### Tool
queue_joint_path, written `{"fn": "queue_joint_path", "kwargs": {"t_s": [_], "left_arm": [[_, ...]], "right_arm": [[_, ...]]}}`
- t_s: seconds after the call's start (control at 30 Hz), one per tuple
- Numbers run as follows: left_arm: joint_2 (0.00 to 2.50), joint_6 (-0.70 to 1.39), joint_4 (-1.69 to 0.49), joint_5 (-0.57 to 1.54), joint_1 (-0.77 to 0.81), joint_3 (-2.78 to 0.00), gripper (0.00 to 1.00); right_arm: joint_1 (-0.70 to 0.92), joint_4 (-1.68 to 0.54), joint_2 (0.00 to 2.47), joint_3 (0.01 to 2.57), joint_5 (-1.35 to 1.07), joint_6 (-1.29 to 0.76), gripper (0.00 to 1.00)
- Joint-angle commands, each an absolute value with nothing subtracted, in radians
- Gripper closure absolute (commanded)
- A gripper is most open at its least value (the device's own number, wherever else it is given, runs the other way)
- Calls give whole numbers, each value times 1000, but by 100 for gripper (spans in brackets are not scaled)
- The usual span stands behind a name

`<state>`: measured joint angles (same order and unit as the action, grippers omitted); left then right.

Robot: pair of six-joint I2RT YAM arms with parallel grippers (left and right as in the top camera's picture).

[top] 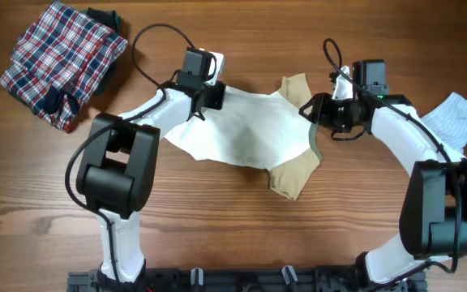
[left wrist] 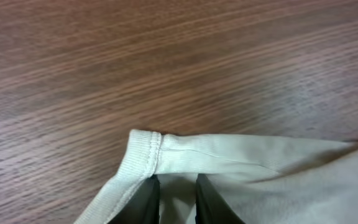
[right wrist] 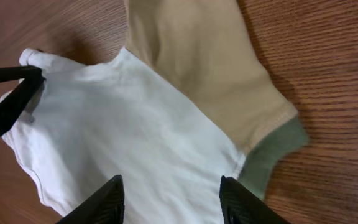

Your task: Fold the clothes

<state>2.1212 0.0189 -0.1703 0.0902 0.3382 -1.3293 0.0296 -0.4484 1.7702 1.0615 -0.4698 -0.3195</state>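
The cream-white top [top: 242, 130] is spread unfolded at mid-frame on the tabletop [top: 217, 235]. The right tool [right wrist: 171, 183] is parted and empty. Whether the hem is clamped by the left tool [left wrist: 176, 182] cannot be told.

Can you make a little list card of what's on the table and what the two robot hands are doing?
table: brown wood
middle: cream-white top lying open, not folded yet
sleeves: tan sleeves, olive edge
far left: plaid cloth, bundled up
far right: pale blue striped garment, crumpled
left gripper: fingers either side of the top's hem
right gripper: open, above the top
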Motion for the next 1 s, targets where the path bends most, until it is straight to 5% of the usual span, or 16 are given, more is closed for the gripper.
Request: {"fn": "queue_joint_path", "kwargs": {"t_s": [0.0, 0.43, 0.73, 0.8, 0.97], "left_arm": [[2148, 4, -159, 34, 329, -1329, 79], [2147, 8, -99, -17, 329, -1329, 53], [2024, 8, -181, -105, 329, -1329, 34], [1993, 8, -252, -139, 327, -1329, 18], [1950, 46, -355, -151, 313, -1329, 12]], "right_arm": [[35, -457, 1790, 1082, -446, -315, 50], [36, -479, 1790, 1082, -361, -315, 48], [36, -485, 1790, 1082, -362, -315, 33], [36, -486, 1790, 1082, -362, -315, 31], [36, -486, 1790, 1082, -362, -315, 26]]}}
